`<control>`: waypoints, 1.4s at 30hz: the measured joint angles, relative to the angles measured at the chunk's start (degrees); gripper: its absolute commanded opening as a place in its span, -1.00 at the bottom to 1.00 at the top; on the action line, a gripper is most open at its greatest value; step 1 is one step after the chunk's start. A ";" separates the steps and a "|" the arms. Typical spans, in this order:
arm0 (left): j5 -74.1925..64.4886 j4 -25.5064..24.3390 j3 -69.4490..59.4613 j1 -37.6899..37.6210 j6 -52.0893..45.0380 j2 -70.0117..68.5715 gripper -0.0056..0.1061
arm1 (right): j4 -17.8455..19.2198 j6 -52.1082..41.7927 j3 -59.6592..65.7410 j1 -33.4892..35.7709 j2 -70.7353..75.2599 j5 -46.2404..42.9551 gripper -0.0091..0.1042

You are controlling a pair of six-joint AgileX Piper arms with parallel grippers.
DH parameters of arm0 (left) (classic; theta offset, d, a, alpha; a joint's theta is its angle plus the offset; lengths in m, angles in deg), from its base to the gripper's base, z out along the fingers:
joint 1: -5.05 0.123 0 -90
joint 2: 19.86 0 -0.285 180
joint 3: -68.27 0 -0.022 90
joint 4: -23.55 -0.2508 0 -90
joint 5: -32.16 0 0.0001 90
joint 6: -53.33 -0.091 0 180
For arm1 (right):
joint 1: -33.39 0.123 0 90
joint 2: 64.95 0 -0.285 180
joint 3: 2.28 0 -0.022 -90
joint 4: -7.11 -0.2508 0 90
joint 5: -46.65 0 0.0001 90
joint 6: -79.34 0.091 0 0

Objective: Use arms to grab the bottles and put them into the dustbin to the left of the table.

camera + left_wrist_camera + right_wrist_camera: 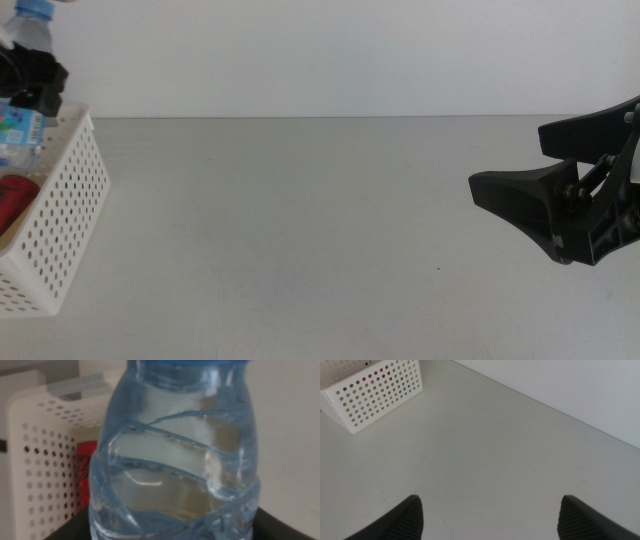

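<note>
Holding the water bottle (28, 45) upright, the left gripper (30, 80) hangs right over the dustbin (62, 215) so it'll drop beside the red can (15, 195). Right gripper (560, 190) waits wide open, well clear of the dustbin.

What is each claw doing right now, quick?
Left claw: closed on the water bottle, held above the dustbin.
Right claw: open, holding nothing, over the table.
</note>
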 measured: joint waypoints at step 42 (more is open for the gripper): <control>5.76 3.34 -0.88 13.58 -11.35 20.23 0.78 | 0.00 0.00 0.00 0.00 0.00 0.00 0.41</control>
